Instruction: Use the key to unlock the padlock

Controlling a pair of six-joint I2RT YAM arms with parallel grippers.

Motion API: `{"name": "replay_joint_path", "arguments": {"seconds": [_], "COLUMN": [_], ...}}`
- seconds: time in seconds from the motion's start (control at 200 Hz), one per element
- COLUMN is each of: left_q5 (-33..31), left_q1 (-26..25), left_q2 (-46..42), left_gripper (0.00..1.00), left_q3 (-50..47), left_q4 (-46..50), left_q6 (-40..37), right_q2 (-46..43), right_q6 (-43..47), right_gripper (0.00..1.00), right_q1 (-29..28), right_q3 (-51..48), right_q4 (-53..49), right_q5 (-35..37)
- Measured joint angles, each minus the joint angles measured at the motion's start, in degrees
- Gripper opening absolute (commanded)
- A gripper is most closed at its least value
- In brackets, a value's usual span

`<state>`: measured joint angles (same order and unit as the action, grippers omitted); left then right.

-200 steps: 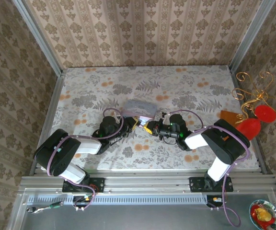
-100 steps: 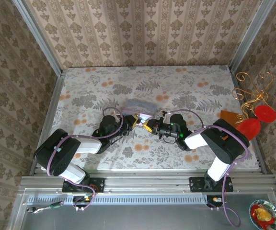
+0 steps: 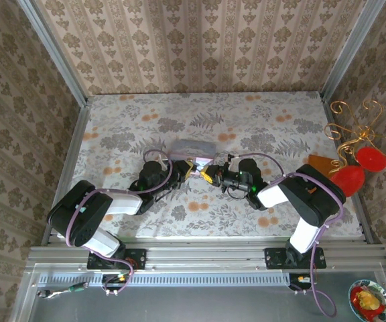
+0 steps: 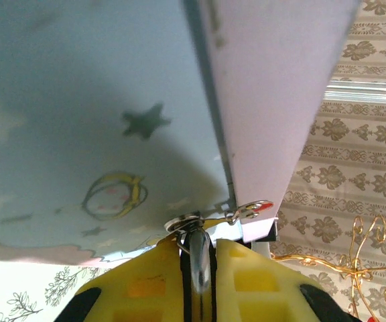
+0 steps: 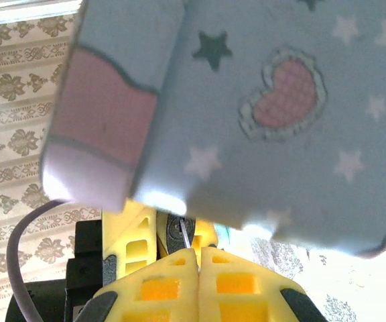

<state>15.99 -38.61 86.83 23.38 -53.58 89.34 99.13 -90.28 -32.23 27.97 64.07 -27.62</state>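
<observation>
Padlock sits pinched between the yellow fingers of your left gripper, tucked under the corner of the pale blue tin at mid-table. Your right gripper is clamped on the key, a thin sliver aimed at the lock's dark body (the keyway itself is lost in shadow). Hold the left arm rigid, line the blade up squarely, creep it in, and twist only once it seats fully.
</observation>
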Motion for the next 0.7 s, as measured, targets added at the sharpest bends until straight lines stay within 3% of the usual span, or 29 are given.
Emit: {"name": "replay_joint_path", "arguments": {"seconds": [0.7], "left_q5": [0.24], "left_q1": [-0.09], "left_q2": [0.63], "left_gripper": [0.01], "left_q3": [0.50], "left_q4": [1.07], "left_q6": [-3.28], "right_q2": [-1.36], "right_q6": [1.42], "right_gripper": [0.00], "right_q1": [-0.66], "right_q3": [1.18], "right_q4": [-4.87], "right_q5": [0.92]}}
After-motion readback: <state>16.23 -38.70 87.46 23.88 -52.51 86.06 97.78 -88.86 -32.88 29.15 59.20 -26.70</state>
